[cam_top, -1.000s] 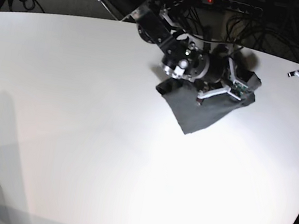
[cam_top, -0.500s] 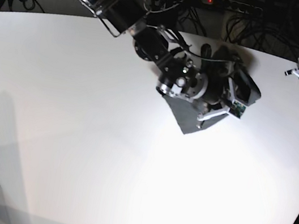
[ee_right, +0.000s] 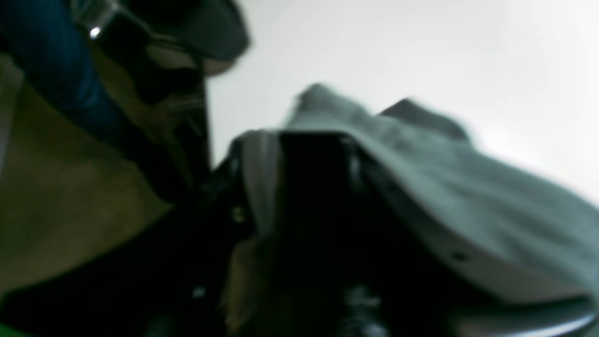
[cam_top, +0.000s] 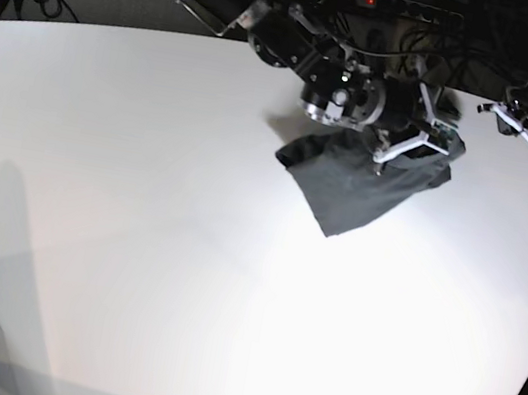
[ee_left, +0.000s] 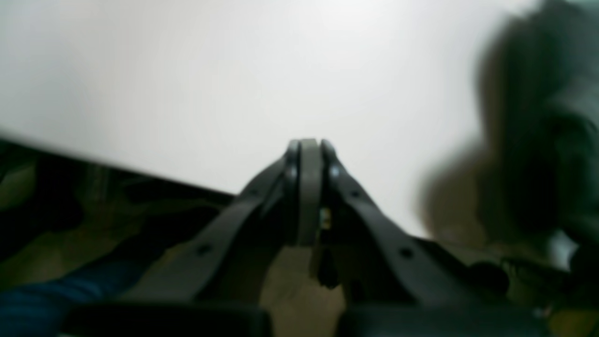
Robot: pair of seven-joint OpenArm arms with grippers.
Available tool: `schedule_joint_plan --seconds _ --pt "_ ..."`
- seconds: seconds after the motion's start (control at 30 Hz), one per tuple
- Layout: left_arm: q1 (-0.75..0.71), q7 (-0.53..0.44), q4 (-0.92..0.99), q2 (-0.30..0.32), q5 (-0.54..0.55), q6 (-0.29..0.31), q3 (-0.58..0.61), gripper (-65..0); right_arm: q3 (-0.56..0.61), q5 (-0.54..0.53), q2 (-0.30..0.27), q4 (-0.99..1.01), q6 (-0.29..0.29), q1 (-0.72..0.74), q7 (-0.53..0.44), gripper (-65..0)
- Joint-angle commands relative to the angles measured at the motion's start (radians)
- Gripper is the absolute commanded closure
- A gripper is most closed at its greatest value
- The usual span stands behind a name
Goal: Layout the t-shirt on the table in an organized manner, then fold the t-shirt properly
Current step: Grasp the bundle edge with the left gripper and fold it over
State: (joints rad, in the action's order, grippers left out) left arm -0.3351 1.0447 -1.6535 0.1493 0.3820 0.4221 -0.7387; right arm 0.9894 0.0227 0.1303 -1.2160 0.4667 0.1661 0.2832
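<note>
Across the near half, the table (cam_top: 177,295) is bare white. Farther back, toward one o'clock, the t-shirt (cam_top: 362,189) lies in a dark crumpled heap, spread about as wide as half a second ago. Over its far edge the right gripper (cam_top: 409,146) has risen and swung back, wrist bent down — its fingers look parted, with cloth draped over one finger (ee_right: 421,187) in the blurred wrist view. At two o'clock, past the table's edge, the left gripper (ee_left: 306,150) hangs about as high as before, fingers pressed together on nothing.
</note>
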Motion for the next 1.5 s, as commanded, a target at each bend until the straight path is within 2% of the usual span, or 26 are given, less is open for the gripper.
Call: schedule_joint_plan --seconds 0.0,0.07,0.17,0.23,0.33,0.4,0.5,0.7,0.77,1.07,1.13,1.27,1.47 --pt "-0.009 -0.010 -0.018 0.016 0.008 0.013 -0.008 -1.9 -0.002 -0.017 0.027 -0.068 0.000 0.000 -0.043 -27.6" --pt "-0.026 -0.010 -0.018 0.016 0.010 0.037 -0.008 -6.7 -0.005 -0.016 0.027 -0.152 0.000 -0.024 -0.034 -30.0" --pt "-0.052 -0.011 -0.018 0.013 0.012 0.045 -0.008 -18.3 -0.007 -0.016 0.013 -0.250 0.000 -0.036 -0.005 -30.6" --pt "-0.068 -0.016 -0.018 -0.006 0.031 0.083 -0.011 -26.7 -0.008 -0.016 -0.001 -0.302 0.000 -0.038 0.038 -30.6" --pt "-0.086 -0.013 -0.018 -0.037 0.084 0.143 -0.061 -36.8 -0.020 -0.016 -0.051 -0.338 0.000 -0.049 0.064 -30.6" --pt "-0.086 -0.013 -0.018 -0.057 0.113 0.174 -0.081 -41.9 -0.057 -0.016 -0.077 -0.350 0.000 -0.059 0.064 -30.6" --pt "-0.083 -0.013 -0.018 -0.080 0.157 0.179 -0.077 -46.5 -0.114 -0.016 -0.108 -0.374 0.000 -0.070 0.067 -30.6" --pt "-0.083 -0.005 -0.018 -0.109 0.308 0.186 -0.077 -46.8 -0.182 -0.016 -0.176 -0.427 0.000 -0.087 0.073 -30.6" --pt "-0.083 0.030 -0.018 -0.107 0.361 0.186 -0.077 -46.8 -0.182 -0.016 -0.195 -0.427 0.000 -0.089 0.073 -30.6" --pt "-0.063 0.099 -0.020 -0.107 0.549 0.176 -0.075 -46.8 -0.188 -0.016 -0.208 -0.427 0.000 -0.113 0.073 -30.6" --pt "-0.060 0.134 -0.035 -0.107 0.572 0.176 -0.078 -46.7 -0.188 -0.016 -0.208 -0.427 0.000 -0.113 0.073 -30.6" --pt "-0.057 0.144 -0.078 -0.109 0.572 0.174 -0.083 -46.7 -0.188 -0.016 -0.205 -0.422 0.000 -0.113 0.073 -30.6" --pt "0.004 0.144 -0.004 -0.109 0.572 0.174 -0.081 -46.7 -0.188 -0.016 -0.203 -0.420 0.000 -0.115 0.073 -30.6"
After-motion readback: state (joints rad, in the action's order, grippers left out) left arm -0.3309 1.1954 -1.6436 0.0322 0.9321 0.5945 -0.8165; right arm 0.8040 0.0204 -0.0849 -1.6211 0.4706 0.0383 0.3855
